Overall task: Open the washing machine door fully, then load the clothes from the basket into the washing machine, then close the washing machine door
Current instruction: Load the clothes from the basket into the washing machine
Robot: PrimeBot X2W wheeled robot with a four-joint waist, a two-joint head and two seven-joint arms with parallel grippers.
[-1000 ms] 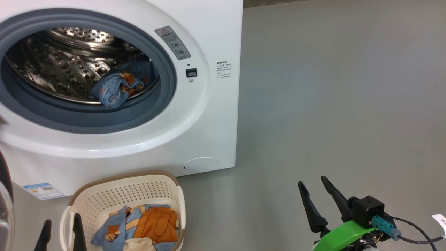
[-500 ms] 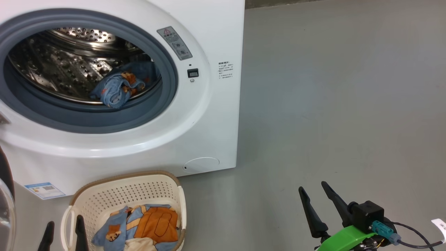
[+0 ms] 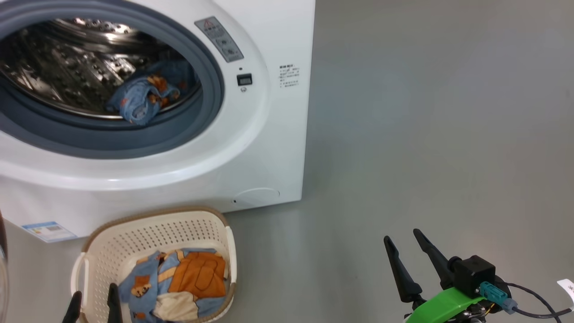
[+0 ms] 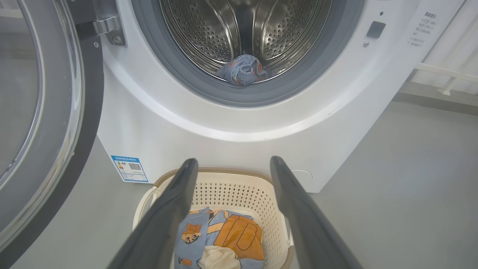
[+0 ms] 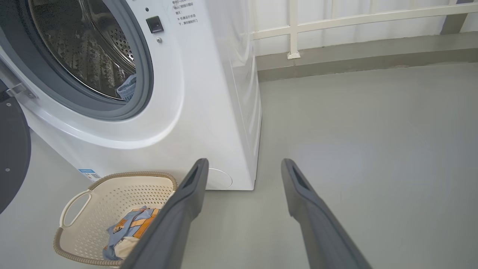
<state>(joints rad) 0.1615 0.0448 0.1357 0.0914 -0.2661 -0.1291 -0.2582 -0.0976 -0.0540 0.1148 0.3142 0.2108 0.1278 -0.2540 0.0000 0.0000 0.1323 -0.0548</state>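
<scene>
- The left end effector is released: its two dark fingers stand wide apart with nothing between them. In the head view their tips sit at the near left edge of the basket.
- The right end effector is also spread and empty. It hangs over bare grey floor, well apart from the basket and off the machine's right corner.
- The basket stands on the floor just in front of the washing machine, below its opening.
- Clothes in the basket lie in a heap: light-blue fabric with an orange patch on top and a cream piece at the near side.
- One more light-blue garment rests at the front lip of the steel drum, against the grey rubber ring.
- The washing machine door is swung open to the left on its metal hinge.
- A blue label sticker sits low on the machine's front, left of the basket.
</scene>
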